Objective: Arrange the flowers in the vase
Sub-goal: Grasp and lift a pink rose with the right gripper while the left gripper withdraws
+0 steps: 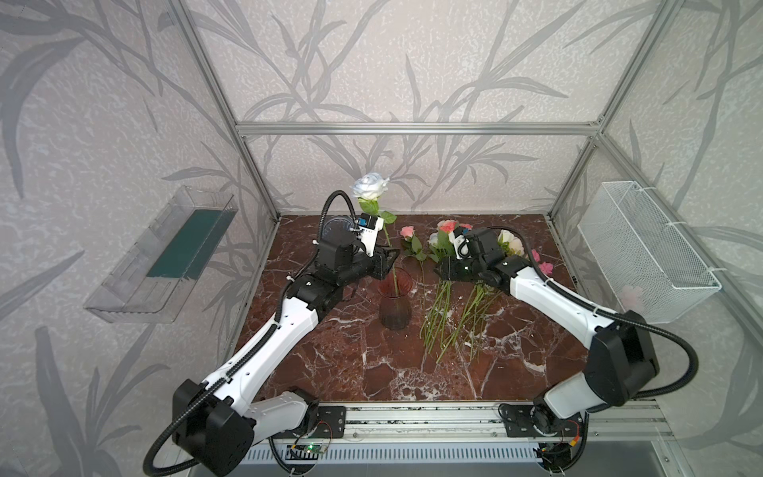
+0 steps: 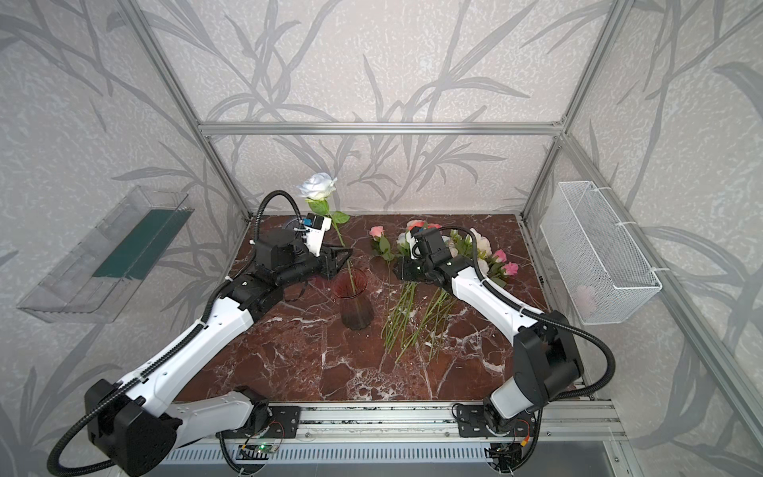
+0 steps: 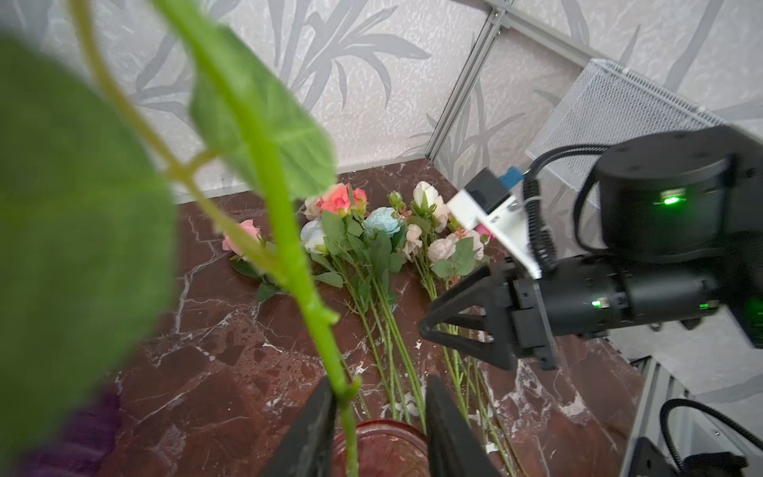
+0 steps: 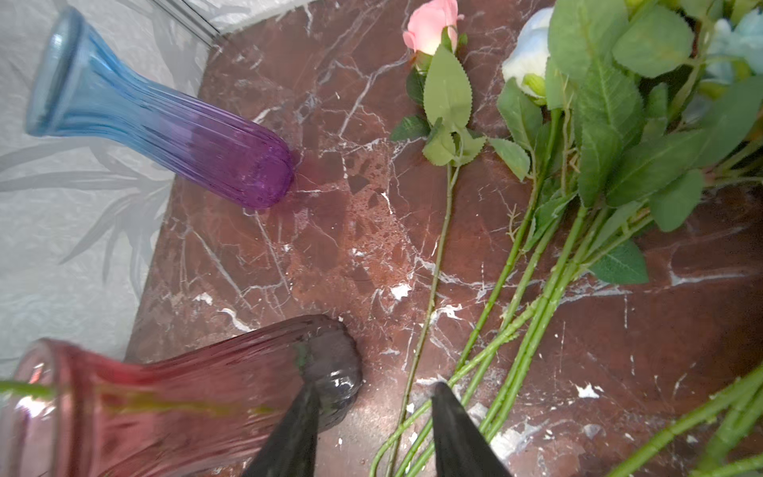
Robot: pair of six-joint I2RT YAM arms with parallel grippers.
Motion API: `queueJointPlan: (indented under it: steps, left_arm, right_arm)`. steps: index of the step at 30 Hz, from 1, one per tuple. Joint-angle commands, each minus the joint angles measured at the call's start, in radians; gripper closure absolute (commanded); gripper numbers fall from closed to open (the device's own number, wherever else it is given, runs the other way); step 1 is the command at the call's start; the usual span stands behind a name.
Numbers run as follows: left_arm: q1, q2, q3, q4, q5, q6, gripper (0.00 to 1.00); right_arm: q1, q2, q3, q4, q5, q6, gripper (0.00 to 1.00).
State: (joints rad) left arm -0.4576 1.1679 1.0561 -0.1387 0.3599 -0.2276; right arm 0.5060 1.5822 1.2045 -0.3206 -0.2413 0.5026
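Taking the back wall as twelve o'clock on the table (image 1: 330, 363), we see the vase (image 1: 394, 305) standing upright near the centre, red at the mouth and dark at the base. One white rose (image 1: 370, 186) stands in it, its stem leaning slightly toward eleven o'clock and its head high above the rim. The left gripper (image 1: 391, 261) reaches in from nine o'clock and sits around that stem just above the vase mouth. In the left wrist view its fingers (image 3: 309, 433) are spread, with the stem against one of them and clear of the other, so we see no pinch. The rest of the flowers (image 3: 371, 243) lie flat in a loose bunch at three o'clock of the vase, with heads toward twelve and stem ends toward six. A single pink rose (image 1: 407, 231) lies apart, between the bunch and the vase. The right gripper (image 1: 437, 270) comes in from four o'clock over the bunch's stems. Its fingers (image 4: 454, 433) are spread with nothing between them, pointing at flower stems just beside the vase base. A second vase (image 4: 165, 136), blue shading to purple, stands at eleven o'clock behind the left arm. We also see a wire basket (image 1: 648, 252) hanging on the wall at three o'clock.
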Motion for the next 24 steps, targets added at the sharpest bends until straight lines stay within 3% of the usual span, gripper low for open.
queueJointPlan:
  steps: [1, 7, 17, 24]
  left_arm:
    - [-0.004, -0.066, 0.002, -0.055, -0.027, 0.034, 0.52]
    - [-0.005, -0.148, 0.001, -0.155, -0.054, 0.055, 0.35]
    - [-0.004, -0.219, 0.029, -0.422, -0.096, 0.048, 0.27]
    - [-0.005, -0.378, -0.038, -0.492, -0.102, 0.027, 0.23]
  right_arm:
    - [0.008, 0.056, 0.058, 0.016, 0.054, -0.033, 0.57]
    - [0.015, 0.215, 0.153, -0.012, 0.108, -0.066, 0.59]
    - [0.048, 0.457, 0.375, -0.143, 0.192, -0.122, 0.60]
    - [0.058, 0.612, 0.541, -0.265, 0.253, -0.146, 0.60]
